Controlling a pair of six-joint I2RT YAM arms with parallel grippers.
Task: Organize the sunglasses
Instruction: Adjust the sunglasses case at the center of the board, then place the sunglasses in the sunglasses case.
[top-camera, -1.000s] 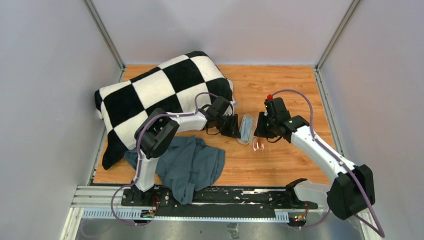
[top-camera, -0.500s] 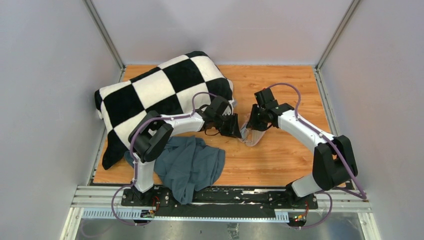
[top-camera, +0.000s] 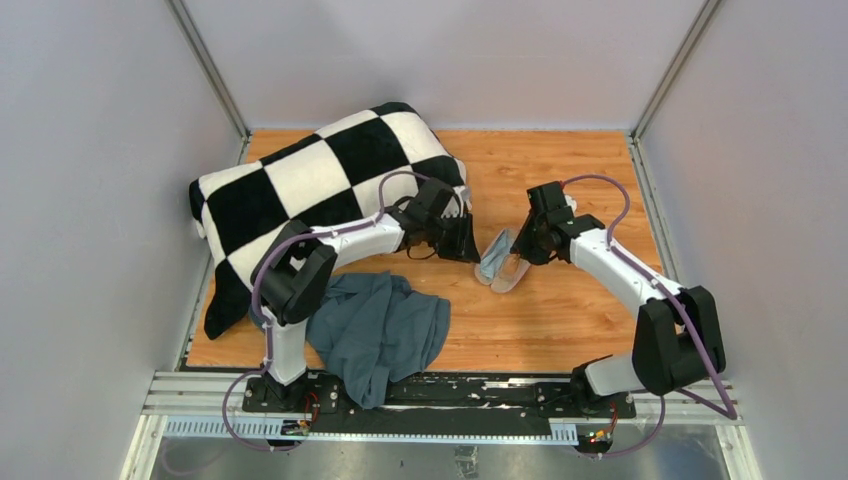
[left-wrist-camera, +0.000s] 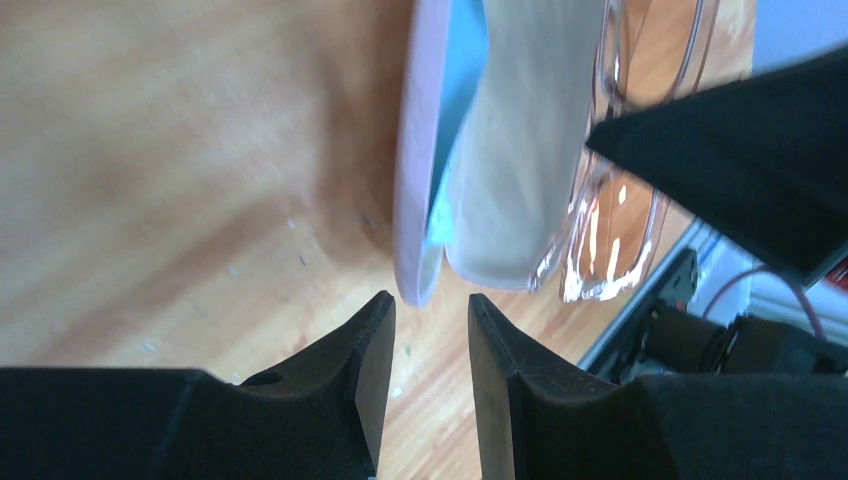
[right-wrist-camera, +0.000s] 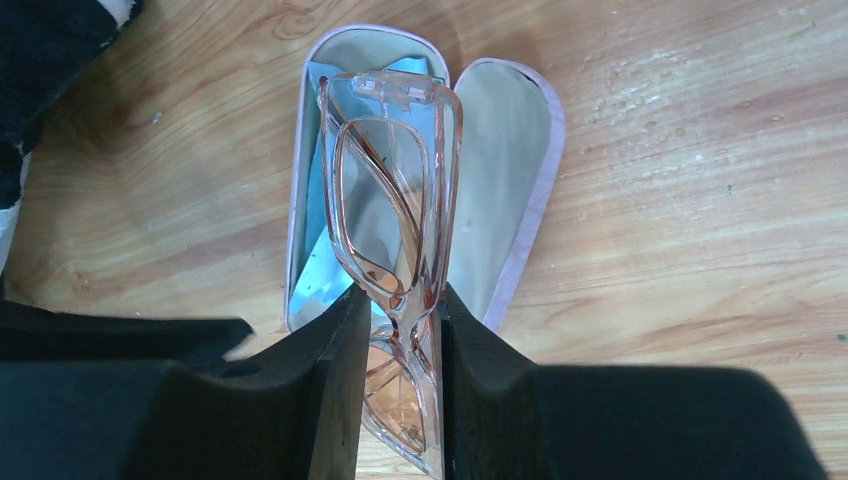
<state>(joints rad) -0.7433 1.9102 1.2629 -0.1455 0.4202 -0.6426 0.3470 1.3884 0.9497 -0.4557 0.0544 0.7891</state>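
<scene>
Pinching the sunglasses (right-wrist-camera: 392, 215), a small folded pair with translucent orange-amber lenses and a thin frame, the right gripper (right-wrist-camera: 400, 300) is clenched on their middle, one black finger on each side of the frame. The pair stands on edge, one end reaching toward twelve o'clock in the right wrist view, over the pink oblong glasses case (right-wrist-camera: 512, 170), which lies open on the orange-brown wooden table (top-camera: 570, 165). The glasses overlap the case half at nine o'clock; whether they touch it cannot be told. That half holds a small light-blue cloth (right-wrist-camera: 308, 270), while the half at three o'clock shows a bare grey-beige lining.

From above, the case sits near the table's middle, with the right gripper at its two o'clock end and the left gripper (left-wrist-camera: 430, 300) just off it at ten o'clock. The left gripper's jaws stand a narrow gap apart and grasp nothing; the case's rounded end lies just beyond its fingertips. A black-and-white chequered plush blanket (top-camera: 310, 190) is heaped at ten o'clock on the table, and a crumpled grey-blue garment (top-camera: 385, 330) lies at seven o'clock.
</scene>
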